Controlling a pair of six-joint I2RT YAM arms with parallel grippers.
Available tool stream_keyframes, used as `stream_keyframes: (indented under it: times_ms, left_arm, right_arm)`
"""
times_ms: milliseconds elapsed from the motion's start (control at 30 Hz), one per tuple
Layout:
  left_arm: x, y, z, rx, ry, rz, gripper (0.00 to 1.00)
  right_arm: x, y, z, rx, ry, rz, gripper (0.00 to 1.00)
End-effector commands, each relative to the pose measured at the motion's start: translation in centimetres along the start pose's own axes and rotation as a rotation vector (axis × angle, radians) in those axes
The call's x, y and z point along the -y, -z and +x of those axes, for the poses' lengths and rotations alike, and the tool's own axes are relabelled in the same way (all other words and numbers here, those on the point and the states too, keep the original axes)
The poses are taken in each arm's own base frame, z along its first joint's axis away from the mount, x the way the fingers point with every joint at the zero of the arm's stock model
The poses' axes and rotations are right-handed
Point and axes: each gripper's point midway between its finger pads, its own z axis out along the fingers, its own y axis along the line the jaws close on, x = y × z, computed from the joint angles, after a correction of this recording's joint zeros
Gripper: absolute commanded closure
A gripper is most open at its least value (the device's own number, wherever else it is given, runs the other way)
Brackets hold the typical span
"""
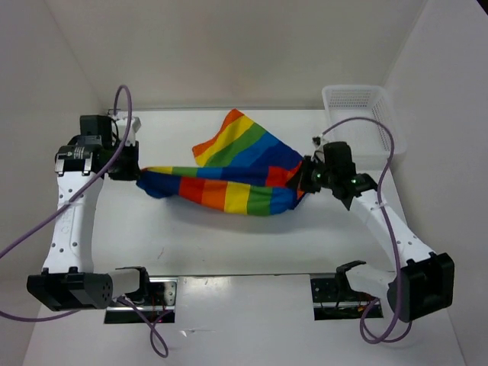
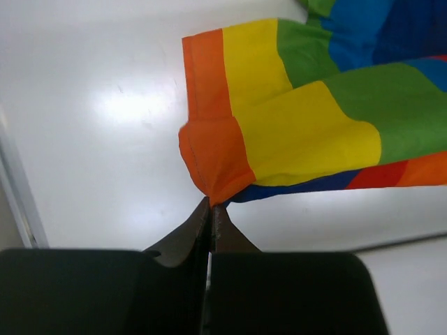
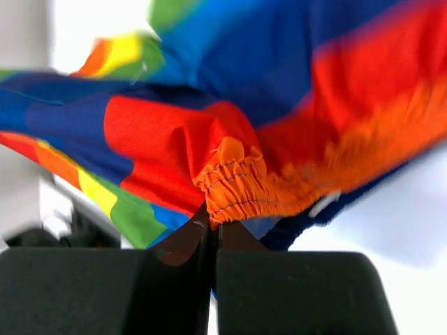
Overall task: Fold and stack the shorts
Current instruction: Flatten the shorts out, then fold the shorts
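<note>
The rainbow-striped shorts (image 1: 229,179) hang stretched between my two grippers above the white table, sagging in the middle, with one leg lying back toward the wall. My left gripper (image 1: 137,177) is shut on the shorts' left end. In the left wrist view its gripper (image 2: 211,206) pinches an orange hem corner of the shorts (image 2: 293,132). My right gripper (image 1: 303,177) is shut on the right end. The right wrist view shows that gripper (image 3: 213,222) clamped on the gathered orange waistband of the shorts (image 3: 230,181).
A white mesh plastic basket (image 1: 358,114) stands at the back right, just behind the right arm. White walls close in the table on three sides. Purple cables loop off both arms.
</note>
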Motion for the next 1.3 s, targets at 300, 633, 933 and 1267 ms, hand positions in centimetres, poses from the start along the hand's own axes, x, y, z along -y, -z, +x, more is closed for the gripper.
stream_keyframes:
  times_ms: [300, 633, 933, 1267]
  left_arm:
    - [2.1, -2.5, -2.2, 0.061, -0.076, 0.062, 1.0]
    - [12.5, -13.4, -17.5, 0.303, -0.263, 0.209, 1.0]
    - [23.5, -19.0, -20.3, 0.377, -0.367, 0.397, 1.0]
    - [27.8, -25.7, -21.2, 0.41, -0.387, 0.386, 0.93]
  right_arm:
    - [-5.4, 6.6, 10.7, -0.17, -0.178, -0.224, 1.0]
    - [1.2, 6.4, 6.4, 0.119, -0.594, -0.078, 1.0]
    - [4.6, 10.5, 6.6, 0.469, -0.985, -0.072, 1.0]
    - [8.6, 11.4, 7.2, 0.586, -0.987, 0.133, 0.88]
